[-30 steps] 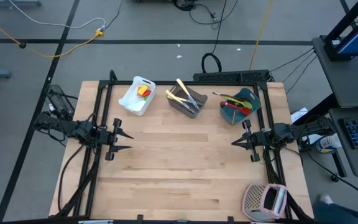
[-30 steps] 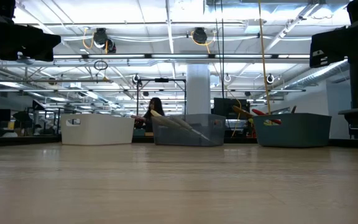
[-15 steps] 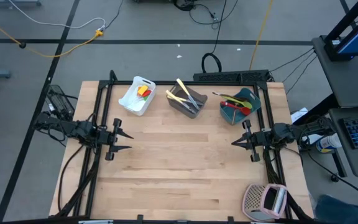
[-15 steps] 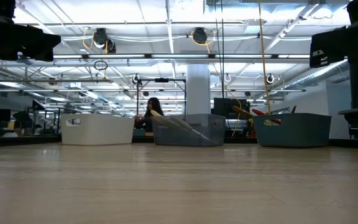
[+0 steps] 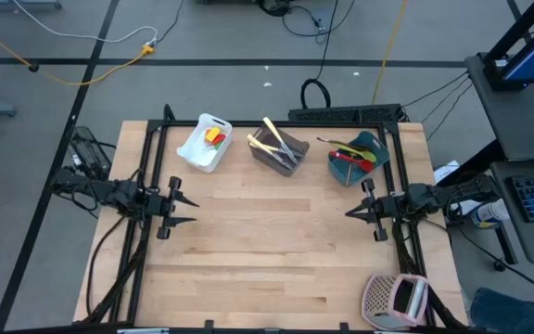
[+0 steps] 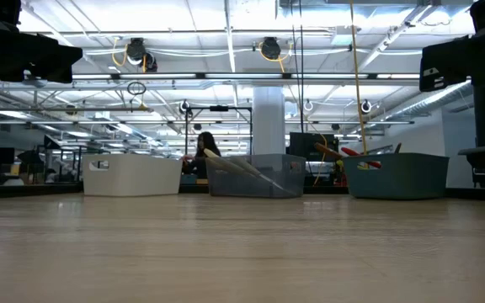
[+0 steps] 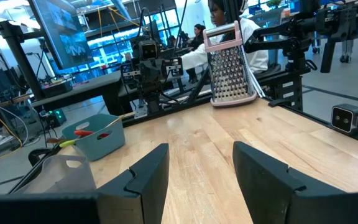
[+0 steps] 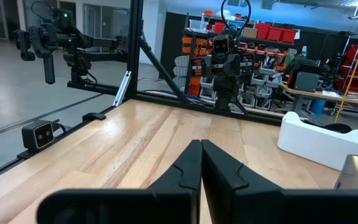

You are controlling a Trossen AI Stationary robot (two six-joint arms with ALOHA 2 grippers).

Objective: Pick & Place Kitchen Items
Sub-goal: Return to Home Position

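Probably light, stiff and slim, best pinched mid-handle, the spatulas [image 5: 213, 136], knives [image 5: 271, 132] and spoons [image 5: 347, 158] lie in tubs [image 5: 193, 149], well clear of the spread fingers of the left gripper [image 5: 182, 209] and the closed fingers of the right gripper [image 5: 352, 212].

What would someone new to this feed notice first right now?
Three tubs line the far edge of the table: the white tub with bright spatulas, the grey tub with cream-handled knives, and the teal tub with red and lime spoons. The pink-sided grater stands alone at the near right corner. The left gripper, open, and the right gripper, shut, hang empty at the table's sides.
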